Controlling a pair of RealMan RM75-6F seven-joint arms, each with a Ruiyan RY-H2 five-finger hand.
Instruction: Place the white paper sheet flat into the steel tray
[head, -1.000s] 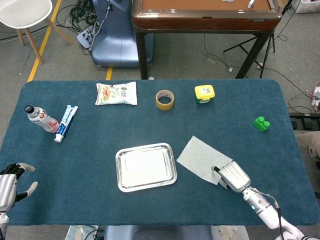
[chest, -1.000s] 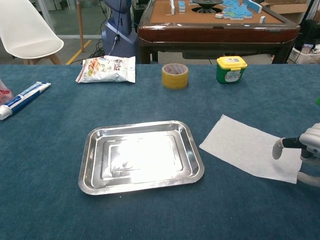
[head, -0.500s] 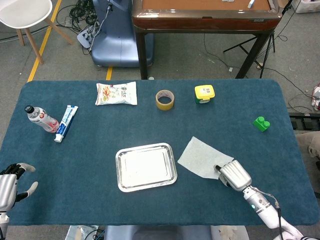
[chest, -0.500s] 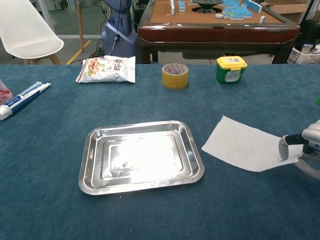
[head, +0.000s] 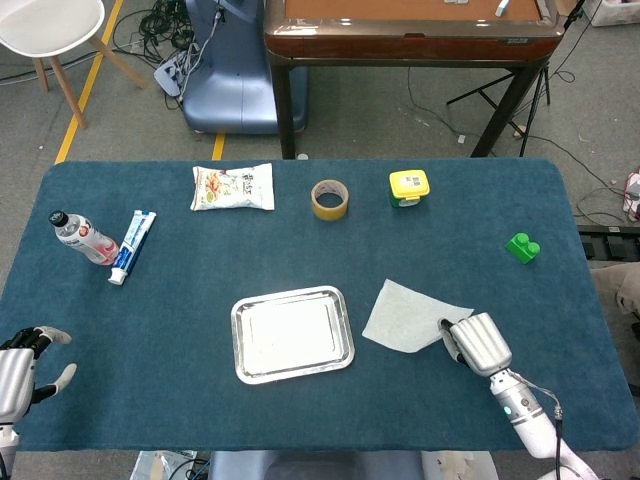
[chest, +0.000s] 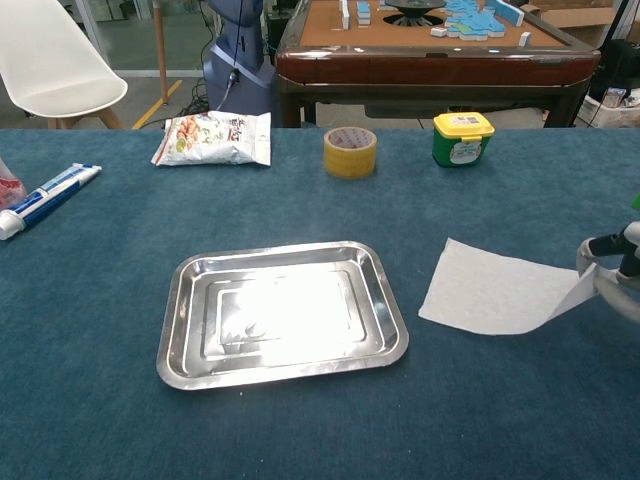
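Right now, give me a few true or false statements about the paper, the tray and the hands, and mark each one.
1. The paper sheet lies inside the tray. False: it lies on the table beside the tray, on its right in the chest view.
2. The right hand pinches one corner of the paper and has it lifted off the table. True.
3. The tray has nothing in it. True.
4. The left hand grips the toothpaste tube. False: it holds nothing, down at the near left corner of the table.
5. The tape roll stands on the paper. False: it sits apart, at the far side of the table.
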